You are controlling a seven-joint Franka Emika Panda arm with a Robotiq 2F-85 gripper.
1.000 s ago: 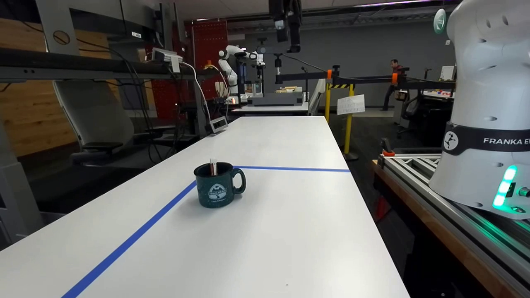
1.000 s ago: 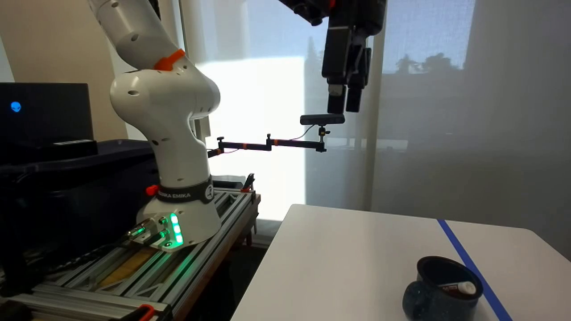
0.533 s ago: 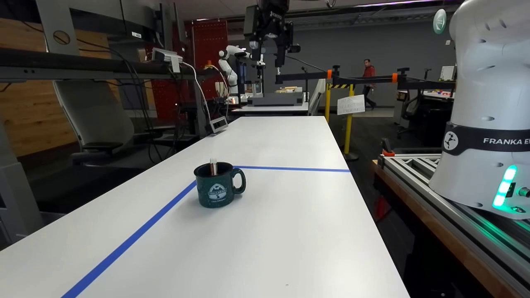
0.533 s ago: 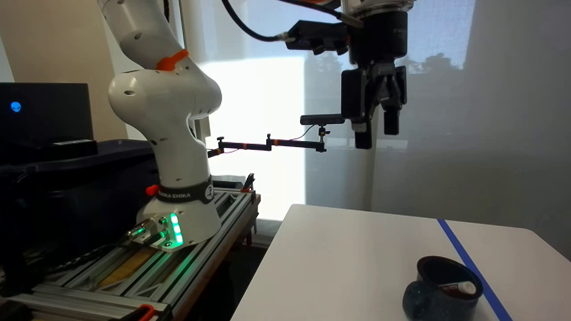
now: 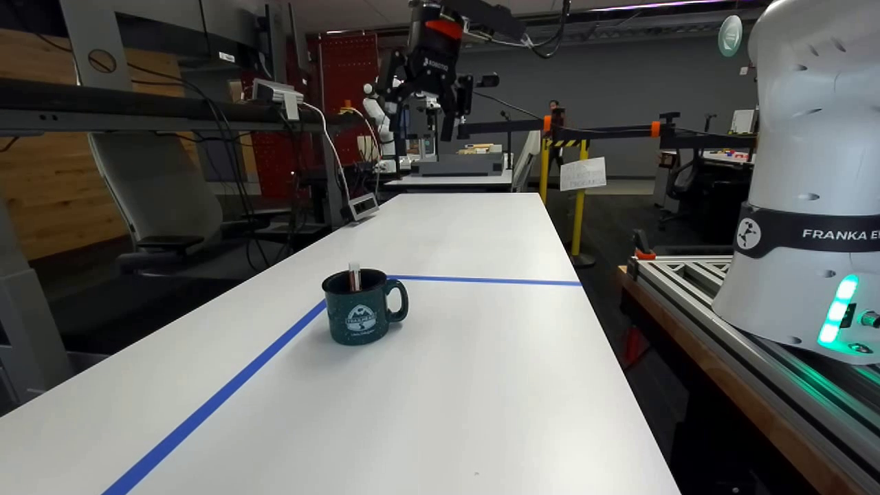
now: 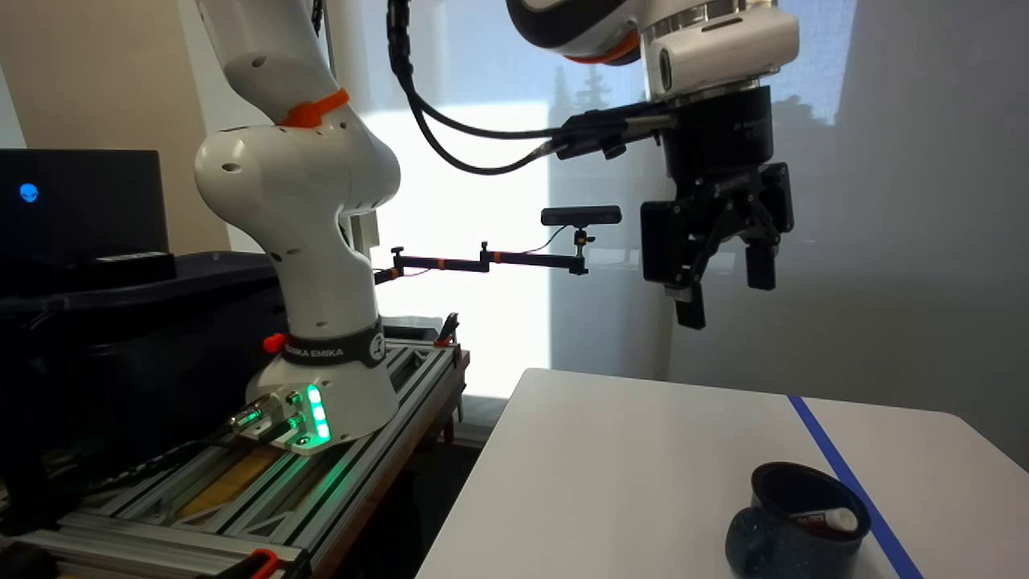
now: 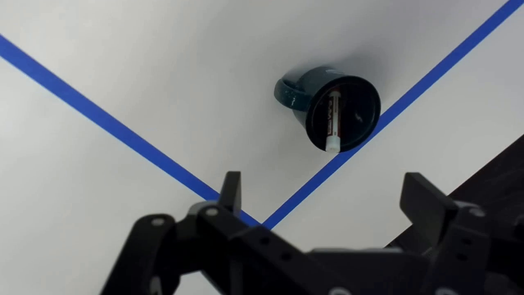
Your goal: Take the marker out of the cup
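The marker (image 7: 334,120) leans inside the cup (image 5: 359,315), white end (image 7: 333,144) uppermost; I'd call it light, stiff & a bit slick, so best pinch it on that end, tho how far it sticks out is hard to tell from here. My gripper (image 6: 726,299) hangs above & well apart from the cup, jaws spread wide w/ nothing btwn them, over the white table (image 6: 627,458).
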